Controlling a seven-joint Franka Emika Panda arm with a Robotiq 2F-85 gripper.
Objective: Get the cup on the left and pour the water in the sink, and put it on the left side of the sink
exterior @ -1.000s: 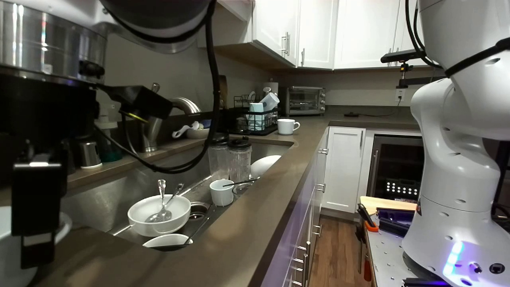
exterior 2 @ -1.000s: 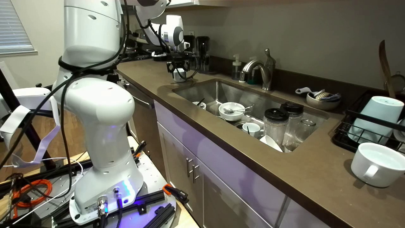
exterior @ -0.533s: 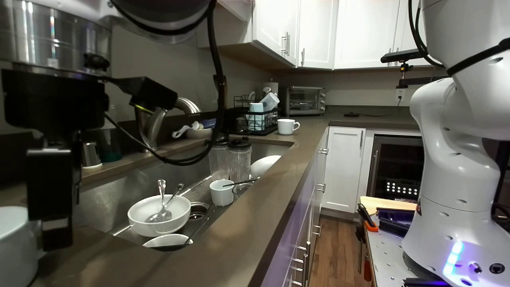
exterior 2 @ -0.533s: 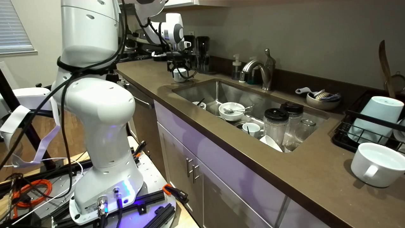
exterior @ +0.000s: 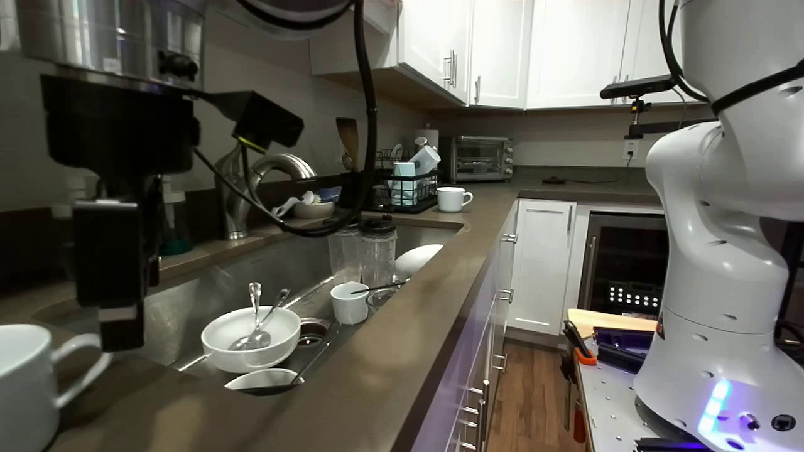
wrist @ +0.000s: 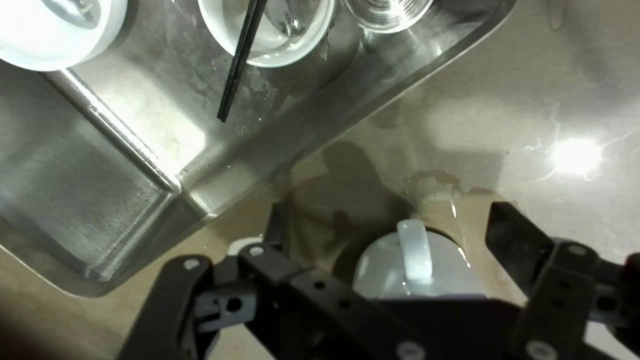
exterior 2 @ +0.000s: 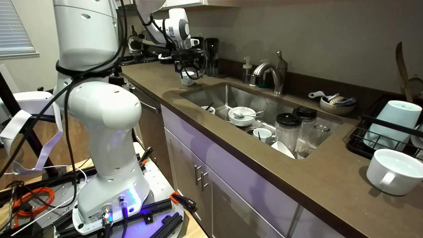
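Note:
The whitish cup stands upright on the counter just left of the sink. An exterior view shows the cup cut off by the lower left edge, its handle pointing toward the sink. My gripper hovers directly above it. Seen from the wrist, the jaws of the gripper are spread wide, with clear gaps on both sides of the cup and its handle. The gripper's body hides the cup's mouth, so its contents do not show.
A white bowl with spoons, a small cup and lidded jars sit in the basin. Behind it rise the faucet and a soap bottle. Another white mug stands right of the sink. The counter looks wet.
My gripper has risen off the cup, and its finger no longer covers the handle in an exterior view. The jaws have spread. The cup has stayed in place.

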